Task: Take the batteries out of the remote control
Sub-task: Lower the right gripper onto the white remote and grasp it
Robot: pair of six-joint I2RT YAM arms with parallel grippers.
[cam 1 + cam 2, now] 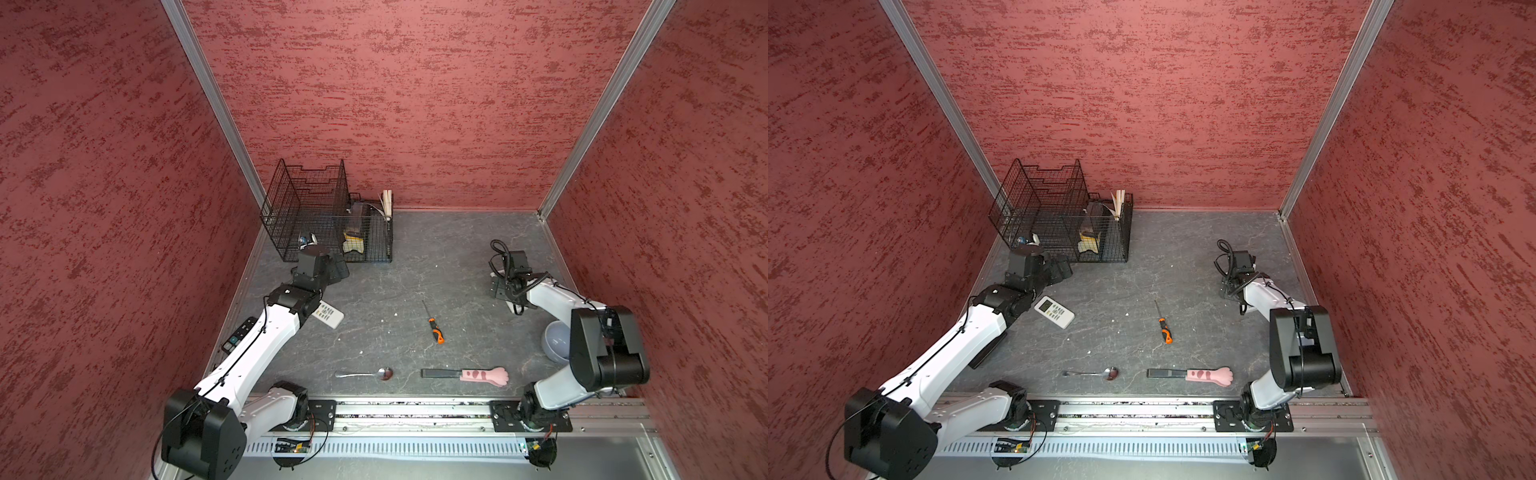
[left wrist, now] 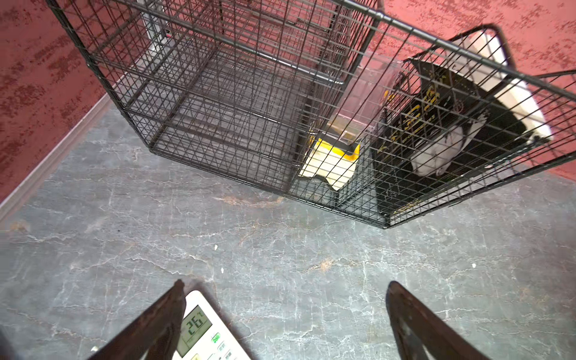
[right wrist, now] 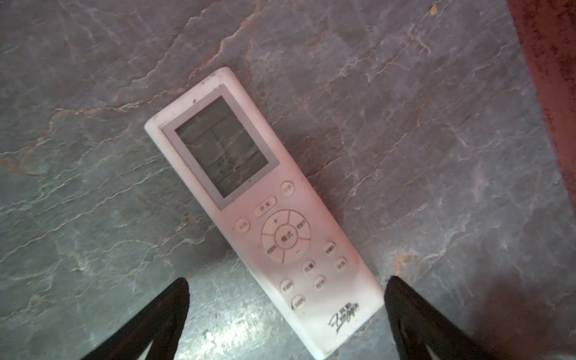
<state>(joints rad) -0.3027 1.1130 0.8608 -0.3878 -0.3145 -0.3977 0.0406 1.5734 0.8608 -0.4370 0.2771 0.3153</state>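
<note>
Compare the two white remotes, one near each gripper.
The left-side remote shows 26 on its display; the right-side remote shows no clear digits. The left-side remote has a green button; the right-side remote a round white dial. Both are white, face up on the table.

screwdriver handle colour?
Orange with black; the screwdriver shows it best in a top view.

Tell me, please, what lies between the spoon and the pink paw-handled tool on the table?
Nothing lies there: in both top views the table is bare between the spoon and the pink paw-handled tool.
</note>
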